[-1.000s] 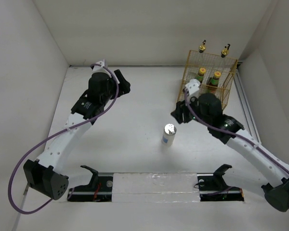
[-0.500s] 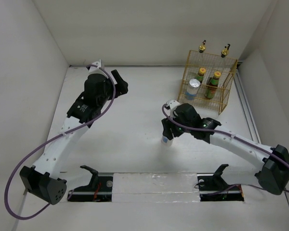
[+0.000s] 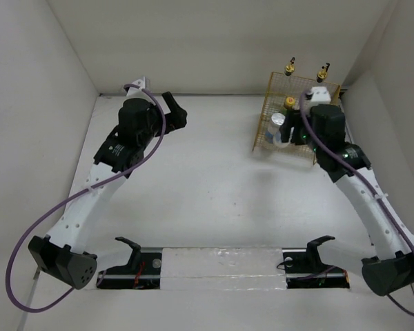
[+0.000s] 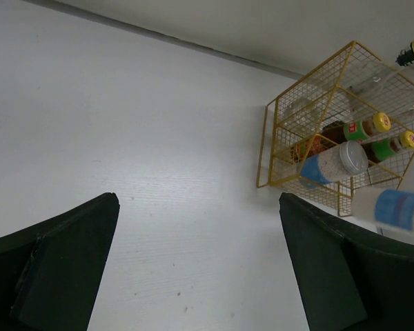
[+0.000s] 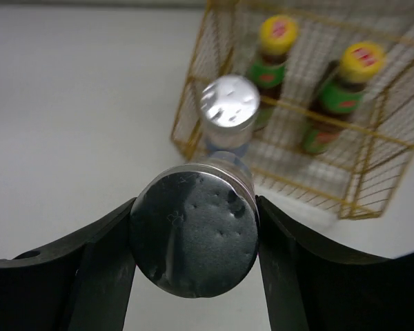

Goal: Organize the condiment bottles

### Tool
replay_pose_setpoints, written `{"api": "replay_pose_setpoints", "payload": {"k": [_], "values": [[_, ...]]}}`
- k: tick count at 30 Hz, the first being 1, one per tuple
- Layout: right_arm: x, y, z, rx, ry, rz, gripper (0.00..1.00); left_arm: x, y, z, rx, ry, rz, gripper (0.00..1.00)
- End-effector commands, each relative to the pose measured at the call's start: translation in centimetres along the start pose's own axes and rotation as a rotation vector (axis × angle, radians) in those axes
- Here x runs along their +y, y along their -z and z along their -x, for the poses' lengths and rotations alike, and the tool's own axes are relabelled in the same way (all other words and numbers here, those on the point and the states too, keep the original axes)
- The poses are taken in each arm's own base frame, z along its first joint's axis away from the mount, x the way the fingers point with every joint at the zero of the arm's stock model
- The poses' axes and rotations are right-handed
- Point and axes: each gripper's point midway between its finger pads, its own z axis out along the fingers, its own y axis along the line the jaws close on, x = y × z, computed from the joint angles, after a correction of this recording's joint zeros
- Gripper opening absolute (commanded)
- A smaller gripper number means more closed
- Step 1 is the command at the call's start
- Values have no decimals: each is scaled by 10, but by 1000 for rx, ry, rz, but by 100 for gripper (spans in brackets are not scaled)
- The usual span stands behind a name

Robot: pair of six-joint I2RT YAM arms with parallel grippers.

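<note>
Counting six containers in all: two white shakers, two sauce bottles, two clear bottles. The racked shaker (image 5: 229, 110), silver-topped, stands at the front of the gold wire rack (image 4: 300, 103). The held shaker (image 5: 193, 241) sits clamped between the fingers of the right gripper (image 5: 193, 214), just in front of the rack and close to its twin. Both carry a blue label band, the writing too blurred to read. Behind stand the two red sauce bottles (image 5: 274, 48) (image 5: 345, 86) with green necks and yellow caps; each cap bears a red mark, not legible. The two gold-capped bottles (image 3: 290, 67) (image 3: 322, 71) rise at the rack's back. The left gripper (image 4: 198, 207) hangs over bare table (image 3: 207, 172), well apart from the rack — jaws spread wide, holding nothing.
</note>
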Motion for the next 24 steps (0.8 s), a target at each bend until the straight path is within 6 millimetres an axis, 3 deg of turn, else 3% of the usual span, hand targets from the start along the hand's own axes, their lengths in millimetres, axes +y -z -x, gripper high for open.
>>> {"api": "replay_pose_setpoints", "payload": {"k": [1, 2, 6, 13, 19, 24], "values": [[-35, 8, 49, -121, -11, -91, 24, -23, 9, 25, -53, -5, -79, 100], [-52, 6, 56, -133, -31, -127, 24, -23, 9, 25, -53, -5, -79, 100], [-87, -14, 62, -136, -70, -173, 23, -21, 16, 25, -51, -5, -78, 100], [-130, -50, 66, -143, -108, -221, 22, -16, 23, 25, -62, -4, -61, 100], [-145, -72, 65, -144, -118, -223, 22, -14, 24, 23, -60, -4, -61, 100], [-148, -97, 27, -56, -130, -211, 22, -7, 21, 10, -35, -9, -45, 100]]}}
